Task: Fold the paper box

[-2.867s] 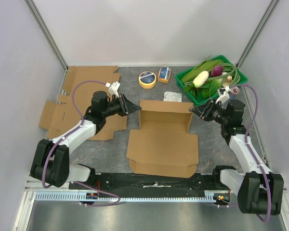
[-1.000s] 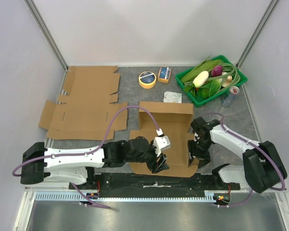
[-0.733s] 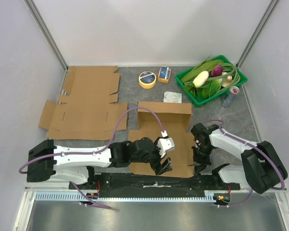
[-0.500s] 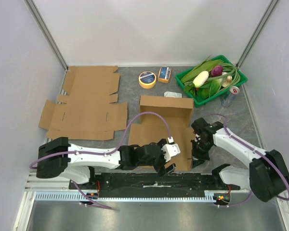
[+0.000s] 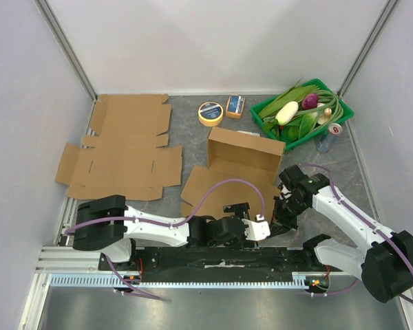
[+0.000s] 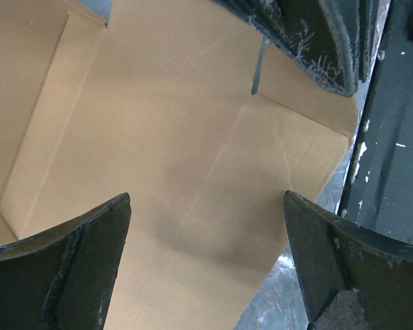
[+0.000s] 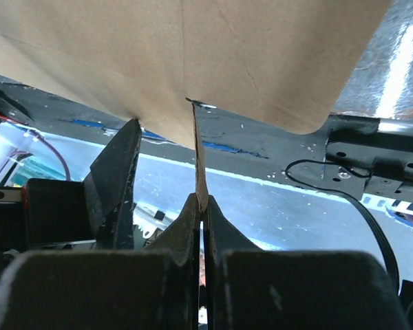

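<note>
The brown paper box (image 5: 242, 152) stands half formed in the middle of the table, its back wall raised and its wide front panel (image 5: 210, 189) lying flat. My right gripper (image 5: 279, 221) is shut on a thin side flap of the box, seen edge-on between the fingers (image 7: 201, 201). My left gripper (image 5: 256, 229) is low at the box's near edge, open wide, with the cardboard panel (image 6: 165, 137) lying under its spread fingers (image 6: 62, 268) and nothing between them.
One flat cardboard blank lies at the left. A yellow tape roll (image 5: 210, 113) and a small orange box (image 5: 235, 106) sit behind the box. A green basket of vegetables (image 5: 301, 113) and a can (image 5: 328, 136) are at the back right. A black rail (image 5: 220, 258) runs along the near edge.
My left gripper opened wide and slid right along the box's near edge. My right gripper shut on the side flap. The box shifted back and turned, now covering the white packet behind it.
</note>
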`<state>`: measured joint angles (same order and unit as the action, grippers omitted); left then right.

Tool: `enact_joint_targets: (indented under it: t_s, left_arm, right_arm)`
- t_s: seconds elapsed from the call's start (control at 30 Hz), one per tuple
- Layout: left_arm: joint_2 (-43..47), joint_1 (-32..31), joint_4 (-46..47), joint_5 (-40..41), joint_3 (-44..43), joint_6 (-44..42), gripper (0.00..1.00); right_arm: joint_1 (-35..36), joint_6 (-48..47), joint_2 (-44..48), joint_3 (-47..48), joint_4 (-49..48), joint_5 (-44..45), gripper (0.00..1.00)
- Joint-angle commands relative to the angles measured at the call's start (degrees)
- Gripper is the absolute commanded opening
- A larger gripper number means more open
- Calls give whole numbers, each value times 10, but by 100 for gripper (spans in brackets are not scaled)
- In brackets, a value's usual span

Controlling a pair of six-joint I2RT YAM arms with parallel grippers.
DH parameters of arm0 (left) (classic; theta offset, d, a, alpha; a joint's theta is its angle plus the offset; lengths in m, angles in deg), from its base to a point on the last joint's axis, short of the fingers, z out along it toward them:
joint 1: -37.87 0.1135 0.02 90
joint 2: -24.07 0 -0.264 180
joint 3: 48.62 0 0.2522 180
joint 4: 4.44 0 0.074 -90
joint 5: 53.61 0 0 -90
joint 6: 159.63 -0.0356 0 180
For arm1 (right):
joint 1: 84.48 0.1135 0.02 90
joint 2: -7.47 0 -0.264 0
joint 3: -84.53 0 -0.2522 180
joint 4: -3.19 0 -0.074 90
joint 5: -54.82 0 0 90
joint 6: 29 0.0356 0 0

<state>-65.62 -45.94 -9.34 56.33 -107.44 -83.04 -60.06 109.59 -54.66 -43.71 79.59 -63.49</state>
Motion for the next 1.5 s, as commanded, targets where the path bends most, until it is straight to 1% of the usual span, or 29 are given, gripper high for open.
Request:
enact_joint_targets:
  t_s: [0.0,0.1,0.23,0.3,0.43,0.57,0.67,0.7,0.77,0.8,0.83,0.87,0.93,0.97,1.0,1.03,1.07,1.1,1.13,1.17,1.2,1.23,1.27,1.3,1.33,1.37,1.4,1.43,1.47]
  left_arm:
    - [-12,-22,69,49,6,-98,98]
    - [10,-27,73,37,28,-112,99]
    - [86,-34,53,-30,54,-83,99]
    - [117,-36,57,-41,74,-79,99]
    - [108,-36,45,-45,74,-92,99]
    - [70,-36,44,-52,62,-110,97]
    - [52,-36,72,-17,65,-130,95]
    - [37,-36,73,24,60,-138,90]
    - [22,-35,97,61,57,-165,82]
    - [16,-36,126,92,55,-175,74]
    - [4,-35,132,111,48,-185,65]
    - [2,-36,141,132,45,-188,45]
    - [13,-36,149,165,48,-186,31]
    - [23,-36,155,171,53,-183,19]
    - [35,-37,158,173,59,-179,13]
    - [60,-38,157,179,63,-174,8]
    - [74,-40,151,182,63,-169,3]
    - [90,-42,117,182,60,-148,2]
    - [110,-43,100,185,53,-135,2]
    - [146,-46,65,184,45,-117,2]
    - [169,-46,42,177,40,-87,2]
    - [189,-48,-13,178,24,-67,2]
    - [229,-47,-50,172,9,-43,2]
    - [245,-47,-82,146,-9,11,2]
    - [257,-47,-163,133,-53,45,2]
    - [268,-47,-191,125,-78,81,2]
    - [275,-44,-231,111,-108,170,2]
    - [270,-42,-261,93,-177,203,2]
    - [261,-41,-344,73,-221,231,2]
  right_arm:
    - [-8,17,12,31,28,-58,0]
    - [-15,17,10,27,31,-72,0]
    - [-17,22,7,35,27,-80,0]
    - [-17,24,1,41,27,-84,0]
    - [-18,30,-8,45,23,-93,0]
    - [-17,41,-7,41,19,-109,0]
    - [-18,47,-5,38,19,-114,0]
    - [-18,48,-3,37,19,-116,0]
    - [-18,52,-1,35,17,-122,0]
    - [-18,55,0,37,17,-123,0]
    - [-17,53,0,39,15,-122,0]
    - [-18,48,4,51,14,-121,1]
    - [-29,26,14,70,11,-109,8]
    - [-37,14,16,104,9,-103,21]
    - [-46,-8,19,127,0,-73,25]
    - [-51,-28,23,152,-2,-50,44]
    - [-54,-56,22,212,-4,-24,55]
    - [-57,-82,19,241,0,29,62]
    - [-59,-128,16,270,3,48,66]
    - [-61,-144,20,323,1,68,75]
    - [-61,-157,30,342,-9,92,80]
    - [-61,-181,56,360,-13,141,85]
    - [-61,-193,68,397,-15,172,94]
    - [-61,-203,82,413,-22,205,96]
    - [-61,-210,104,423,-28,279,98]
    - [-61,-232,112,437,-34,315,98]
    - [-61,-242,118,436,-49,345,98]
    - [-61,-245,116,433,-52,382,98]
    - [-61,-258,109,427,-57,416,98]
